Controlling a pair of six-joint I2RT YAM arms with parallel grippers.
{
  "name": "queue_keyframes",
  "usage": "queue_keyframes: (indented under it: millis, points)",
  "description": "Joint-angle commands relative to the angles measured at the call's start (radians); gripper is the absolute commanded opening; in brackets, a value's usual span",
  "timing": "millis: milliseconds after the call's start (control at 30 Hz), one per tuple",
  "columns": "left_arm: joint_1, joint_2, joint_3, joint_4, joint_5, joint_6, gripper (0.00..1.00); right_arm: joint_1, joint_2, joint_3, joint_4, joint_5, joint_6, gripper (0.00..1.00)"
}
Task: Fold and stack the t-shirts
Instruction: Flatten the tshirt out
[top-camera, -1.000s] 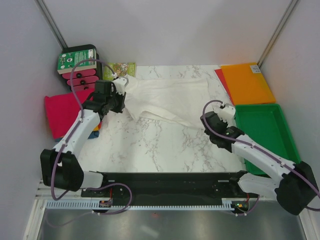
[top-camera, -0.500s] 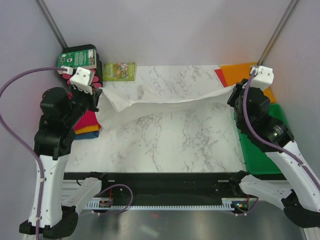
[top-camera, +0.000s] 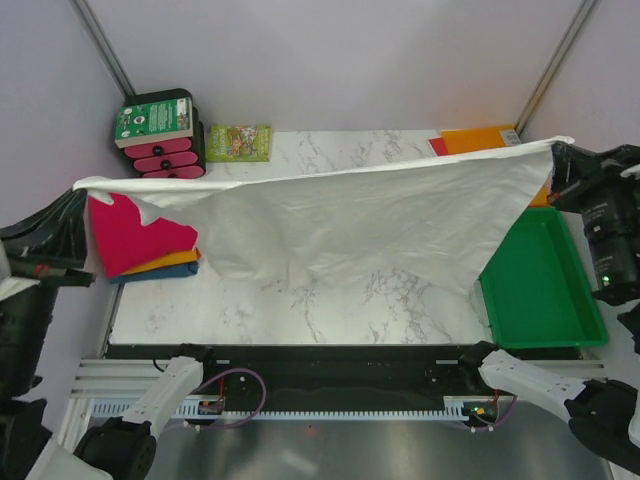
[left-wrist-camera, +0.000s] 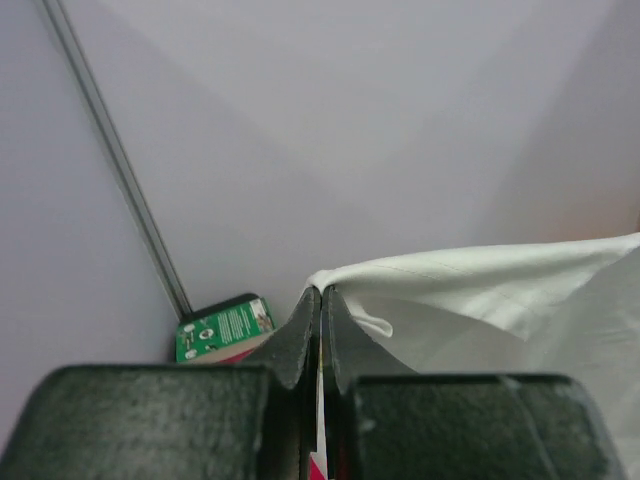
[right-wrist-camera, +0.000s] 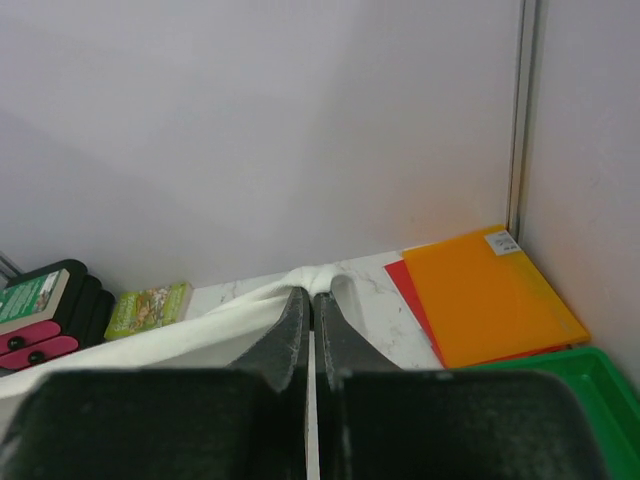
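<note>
Four t-shirts in all. One white t-shirt (top-camera: 350, 220) is stretched in the air above the marble table (top-camera: 330, 300), from the table's left edge to its right edge. It sags toward the table's middle. Three folded shirts are piled at the table's left edge: magenta shirt (top-camera: 135, 235) on top, orange shirt (top-camera: 172, 262) under it, blue shirt (top-camera: 160, 273) at the bottom.

Two grippers. The left gripper (left-wrist-camera: 321, 295) has its fingers pressed together on one upper corner of the white cloth. The right gripper (right-wrist-camera: 309, 295) pinches the opposite corner in the same way.

The top view alone shows the whole span of the cloth and the pile. The wrist views alone show the pinch at each corner.

One green tray (top-camera: 540, 290) lies at the table's right edge. The hanging cloth overlaps its far-left corner in the top view, and the floor that shows is plain green.

One orange sheet (top-camera: 480, 138) lies on a red sheet (top-camera: 437, 146) at the table's far-right corner.

One black case (top-camera: 160, 150) at the table's far-left corner holds pink-fronted items under a green-labelled box. One green packet (top-camera: 238, 142) lies just beside the case.
</note>
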Motion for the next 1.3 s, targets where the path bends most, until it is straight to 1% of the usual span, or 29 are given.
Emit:
queue_keyframes:
  millis: [0,100,233,333,400,433,467,567,633,667,733,767,833,867,933,1133,1267]
  points:
    - [-0.002,0.021,0.158,-0.056,-0.126,0.059,0.02,-0.001,-0.039,0.068,-0.063,0.056,-0.064,0.0]
    - [-0.024,0.044,0.233,-0.059,-0.178,0.068,0.02,0.0,-0.053,0.101,-0.075,0.079,-0.072,0.0]
    - [-0.035,0.048,0.227,-0.059,-0.186,0.064,0.02,-0.001,-0.065,0.072,-0.086,0.109,-0.064,0.0]
    - [-0.035,0.035,0.14,-0.059,-0.172,0.062,0.02,0.0,-0.077,-0.002,-0.083,0.145,-0.06,0.0]
    - [-0.036,0.028,0.045,-0.05,-0.149,0.071,0.02,0.0,-0.081,-0.045,-0.081,0.168,-0.043,0.0]
    - [-0.036,0.024,0.004,-0.039,-0.142,0.074,0.02,0.0,-0.078,-0.095,-0.065,0.183,-0.041,0.0]
    - [-0.036,0.019,-0.092,0.008,-0.125,0.08,0.02,0.002,-0.074,-0.12,-0.055,0.191,-0.038,0.0]
    - [-0.036,0.05,-0.225,0.091,-0.125,0.09,0.02,0.002,-0.033,-0.191,-0.006,0.215,-0.028,0.0]
    - [-0.036,0.115,-0.244,0.132,-0.128,0.09,0.02,0.002,0.011,-0.203,0.043,0.231,-0.04,0.0]
    - [-0.036,0.137,-0.233,0.171,-0.129,0.091,0.02,0.002,0.025,-0.195,0.058,0.237,-0.044,0.0]
    - [-0.036,0.217,-0.192,0.189,-0.128,0.09,0.02,0.002,0.065,-0.148,0.095,0.234,-0.055,0.0]
    - [-0.036,0.247,-0.125,0.189,-0.129,0.085,0.02,0.002,0.079,-0.128,0.104,0.232,-0.061,0.0]
    - [-0.036,0.316,-0.055,0.189,-0.134,0.087,0.02,0.002,0.106,-0.073,0.127,0.217,-0.075,0.0]
    - [-0.036,0.332,0.01,0.189,-0.145,0.087,0.02,0.002,0.113,-0.056,0.13,0.206,-0.086,0.0]
    - [-0.036,0.346,0.072,0.179,-0.136,0.081,0.02,0.002,0.13,-0.011,0.121,0.186,-0.086,0.0]
    - [-0.036,0.263,0.075,0.124,-0.128,0.039,0.02,0.002,0.067,-0.048,0.11,0.157,-0.081,0.0]
    - [-0.035,0.148,0.077,0.088,-0.14,0.027,0.02,0.002,0.031,-0.03,0.071,0.136,-0.078,0.0]
